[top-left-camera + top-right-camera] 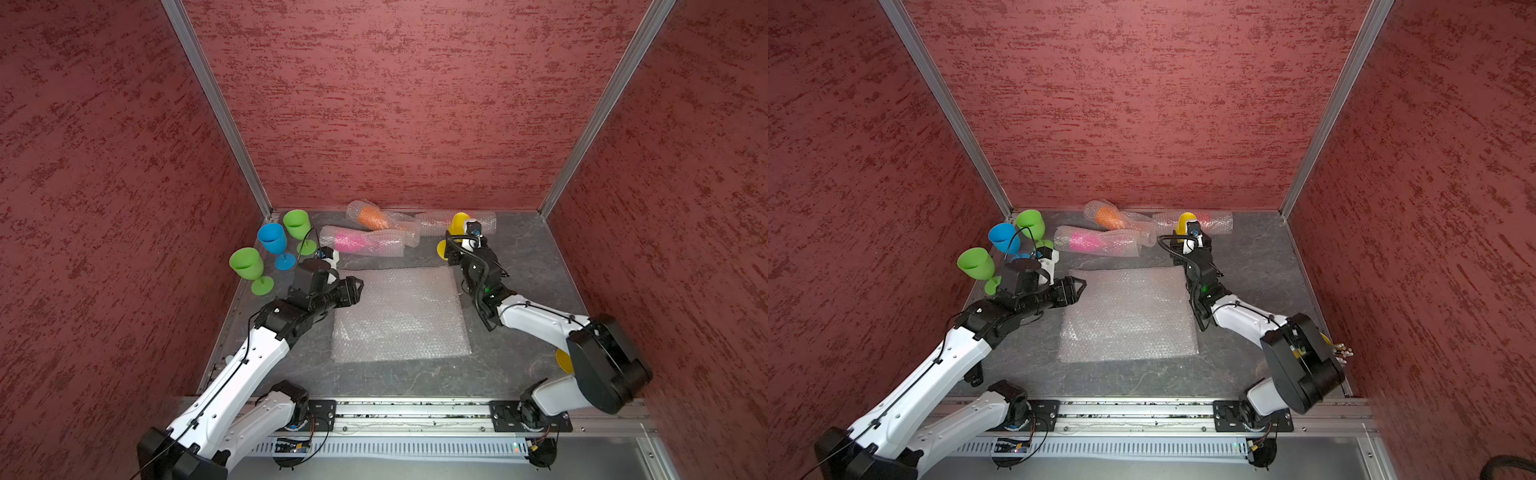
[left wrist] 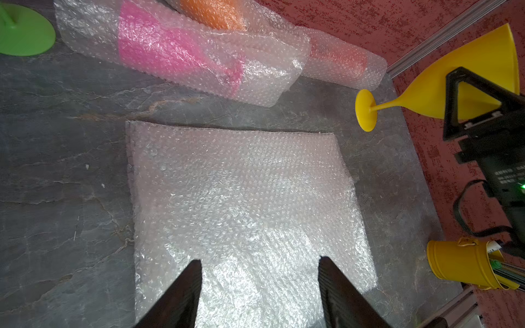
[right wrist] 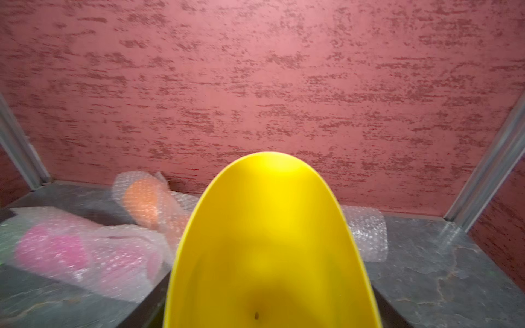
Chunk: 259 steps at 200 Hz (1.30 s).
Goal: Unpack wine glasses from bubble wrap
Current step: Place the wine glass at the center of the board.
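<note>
L pincer (image 2: pixel 260 261) spread, empty, above flat bubble wrap sheet (image 2: pixel 241 184). R pincer (image 2: pixel 466 85) clamps yellow goblet (image 2: pixel 426 93) by its bowl. Wrapped pink goblet (image 2: pixel 176 54) & orange goblet (image 2: pixel 216 11) lie ahead of L pincer, past sheet's far edge.

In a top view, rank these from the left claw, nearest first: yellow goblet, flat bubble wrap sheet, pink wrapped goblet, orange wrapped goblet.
From the left claw:
1. flat bubble wrap sheet, right at its tips, centre.
2. pink wrapped goblet, just behind.
3. orange wrapped goblet, farther back.
4. yellow goblet, rear right.
</note>
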Tool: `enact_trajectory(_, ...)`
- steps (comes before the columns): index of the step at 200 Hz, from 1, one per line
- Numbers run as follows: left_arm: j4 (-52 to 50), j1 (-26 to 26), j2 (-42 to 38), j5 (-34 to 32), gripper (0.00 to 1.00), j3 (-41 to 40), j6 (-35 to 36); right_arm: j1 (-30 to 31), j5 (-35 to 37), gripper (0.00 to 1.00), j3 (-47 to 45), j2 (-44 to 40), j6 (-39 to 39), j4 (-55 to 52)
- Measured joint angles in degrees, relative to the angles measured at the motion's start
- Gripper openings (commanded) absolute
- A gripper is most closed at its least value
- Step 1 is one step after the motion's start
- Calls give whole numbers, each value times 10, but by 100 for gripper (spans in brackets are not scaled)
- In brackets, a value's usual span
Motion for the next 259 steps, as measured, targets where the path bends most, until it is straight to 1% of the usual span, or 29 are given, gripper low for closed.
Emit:
enact_trajectory(34, 0, 2, 2, 1, 66, 0, 0, -54, -1, 73, 0, 67, -5, 21)
enact_trajectory(56, 2, 3, 7, 2, 66, 0, -1, -82, -14, 74, 0, 88, 0, 29)
enact_trajectory(80, 4, 3, 11, 5, 66, 0, -2, -97, -27, 74, 5, 108, 2, 40)
enact_trajectory(104, 4, 3, 11, 5, 66, 0, -2, -98, -47, 74, 31, 132, 2, 46)
enact_trajectory(135, 4, 3, 11, 5, 66, 0, -2, -97, -88, 74, 91, 167, 16, 48)
enact_trajectory(156, 4, 4, 11, 6, 66, 0, -2, -95, -106, 74, 139, 193, 34, 33)
enact_trajectory(176, 4, 6, 11, 8, 66, 0, -2, -88, -114, 75, 166, 212, 42, 12)
enact_trajectory(259, 4, 6, 11, 14, 66, 0, -2, -43, -117, 76, 190, 260, 42, -21)
